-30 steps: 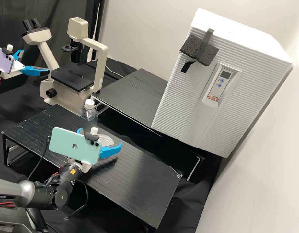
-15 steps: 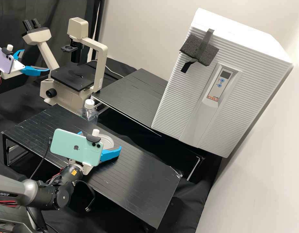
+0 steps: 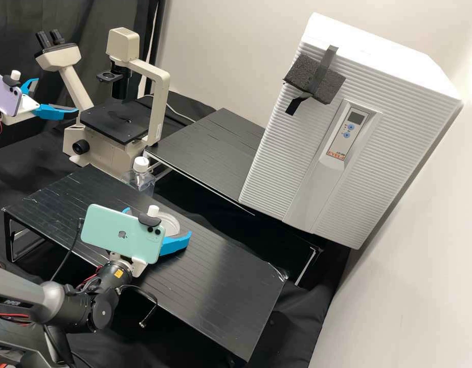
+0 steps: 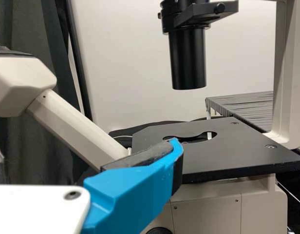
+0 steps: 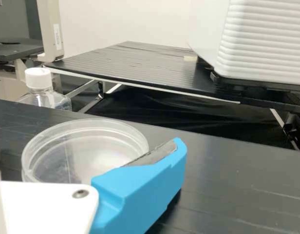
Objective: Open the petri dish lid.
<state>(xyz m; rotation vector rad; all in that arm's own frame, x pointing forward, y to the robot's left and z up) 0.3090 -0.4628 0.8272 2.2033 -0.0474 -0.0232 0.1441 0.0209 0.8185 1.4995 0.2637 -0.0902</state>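
petri dish (image 5: 86,156) lies on the desk (image 5: 237,190), between the parted fingers of the right claw (image 3: 158,222), its near side partly hidden by the claw; whether they touch, i can't tell. beyond that claw stands a capped bottle (image 3: 140,180), its base hidden behind the desk. the left claw (image 3: 57,95), fingers apart, is near the microscope (image 3: 115,125).

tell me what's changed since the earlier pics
The right gripper has come down slightly toward the low black table, beside the petri dish. I see nothing newly gripped or let go. The left gripper, dish, bottle and microscope look unmoved.
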